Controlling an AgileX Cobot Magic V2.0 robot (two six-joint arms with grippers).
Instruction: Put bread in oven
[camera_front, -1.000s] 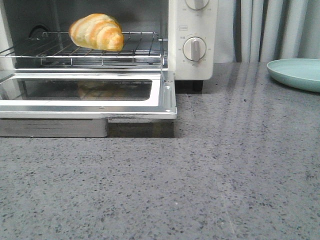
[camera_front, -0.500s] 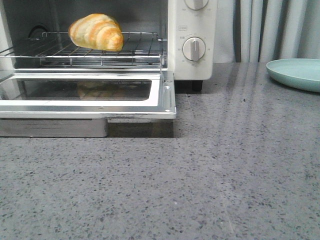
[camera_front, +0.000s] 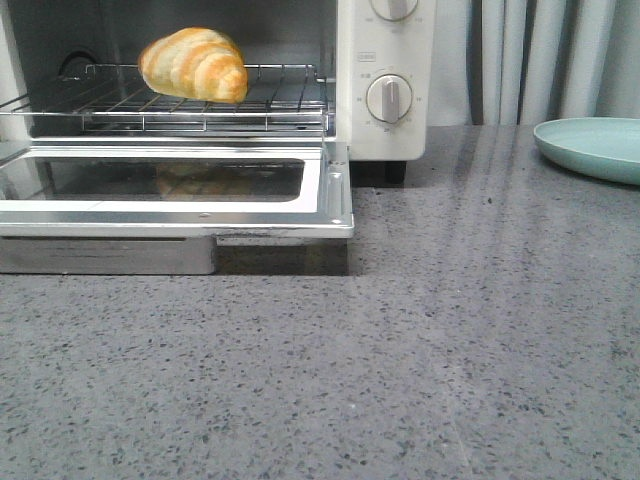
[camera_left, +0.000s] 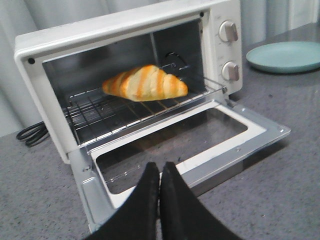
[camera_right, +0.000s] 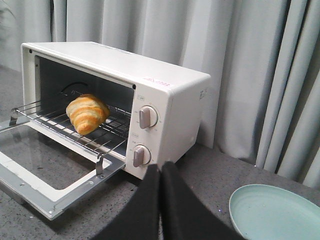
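1. One bread (camera_front: 193, 64), one oven (camera_front: 385, 80) and one plate (camera_front: 592, 146) are seen.
2. The bread is laid on the wire rack (camera_front: 270, 98) inside the oven, its long side running left to right.
3. Nothing has moved since before.
4. Both the left gripper (camera_left: 159, 176) and the right gripper (camera_right: 160, 176) are pressed together, empty.

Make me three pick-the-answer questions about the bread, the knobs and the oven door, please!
1. Where is the bread?
A. on the plate
B. on the wire rack
C. on the countertop

2. How many knobs does the oven show?
A. two
B. four
C. none

3. How is the oven door?
A. shut
B. taken off
C. folded down open

Answers: 1 B, the bread lies on the rack inside the oven. 2 A, an upper knob and a lower knob sit on its front panel. 3 C, the glass door lies flat, leaving the inside open.
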